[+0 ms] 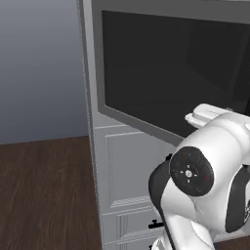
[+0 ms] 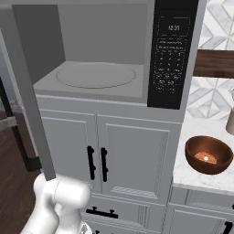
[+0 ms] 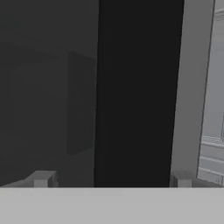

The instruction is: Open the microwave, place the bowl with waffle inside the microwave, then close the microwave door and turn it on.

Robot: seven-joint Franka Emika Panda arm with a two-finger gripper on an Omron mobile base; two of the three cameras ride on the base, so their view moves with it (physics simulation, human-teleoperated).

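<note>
The microwave (image 2: 105,36) stands open, its grey cavity and round turntable (image 2: 96,75) bare, with the dark control strip (image 2: 172,55) on the right. The microwave door (image 2: 29,91) is swung out to the left; its dark glass (image 1: 171,73) faces the left base view. In the hand view my gripper (image 3: 111,181) is open, with the black bar handle (image 3: 138,87) running upright between the fingertips, closer to the right one (image 3: 181,179). A brown bowl (image 2: 208,169) with the waffle (image 2: 204,158) inside sits on the counter to the right of the microwave.
Grey cabinet doors (image 2: 128,155) with short black handles sit below the microwave, with drawers lower down. A marble counter (image 2: 192,176) carries the bowl. A wooden shelf (image 2: 215,64) hangs above it. Dark wood floor (image 1: 44,195) lies to the left.
</note>
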